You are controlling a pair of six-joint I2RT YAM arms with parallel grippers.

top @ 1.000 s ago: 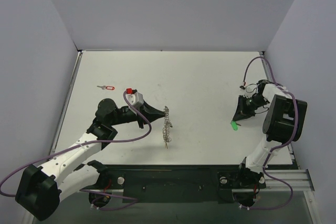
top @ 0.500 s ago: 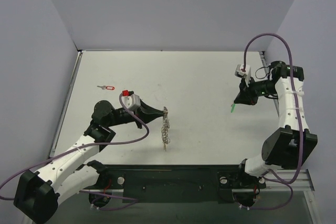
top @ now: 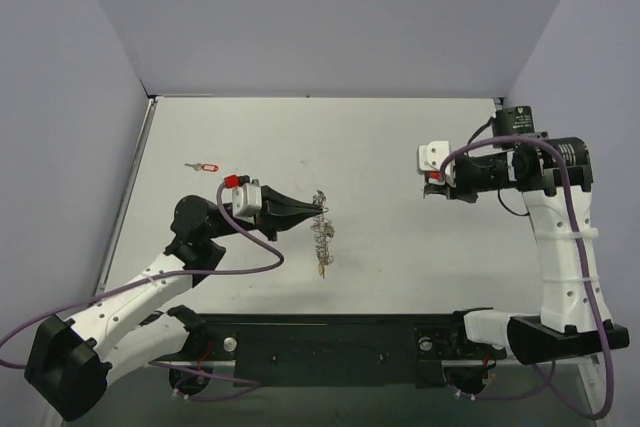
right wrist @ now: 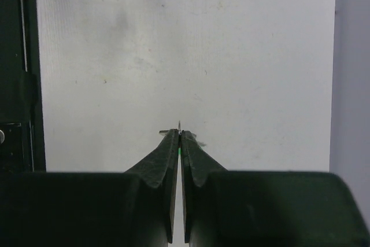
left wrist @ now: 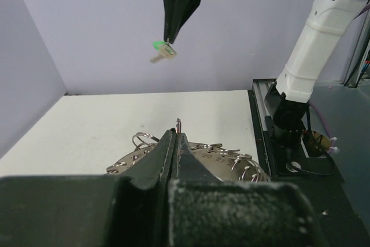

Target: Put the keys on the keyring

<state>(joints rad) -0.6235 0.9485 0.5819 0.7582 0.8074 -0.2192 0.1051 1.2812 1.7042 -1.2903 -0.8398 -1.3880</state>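
Note:
The keyring (top: 322, 232), a flat silvery disc with small wire loops round its rim, hangs at the table's middle with a yellow piece (top: 323, 269) at its low end. My left gripper (top: 317, 213) is shut on one of its rim loops (left wrist: 178, 124); the disc (left wrist: 231, 160) lies just beyond the fingers. My right gripper (top: 428, 190) is raised at mid right, shut on the green-headed key (left wrist: 163, 50), which dangles from its tips (left wrist: 167, 40). In the right wrist view only a green sliver (right wrist: 180, 150) shows between the closed fingers. The red-headed key (top: 205, 166) lies on the table at the far left.
The white table (top: 380, 137) is walled in grey on three sides. A black base rail (top: 330, 342) runs along the near edge. Purple cables loop from both arms.
The right arm rose off the table with the green key and swung left towards the middle. The left gripper shifted slightly right, tilting the keyring.

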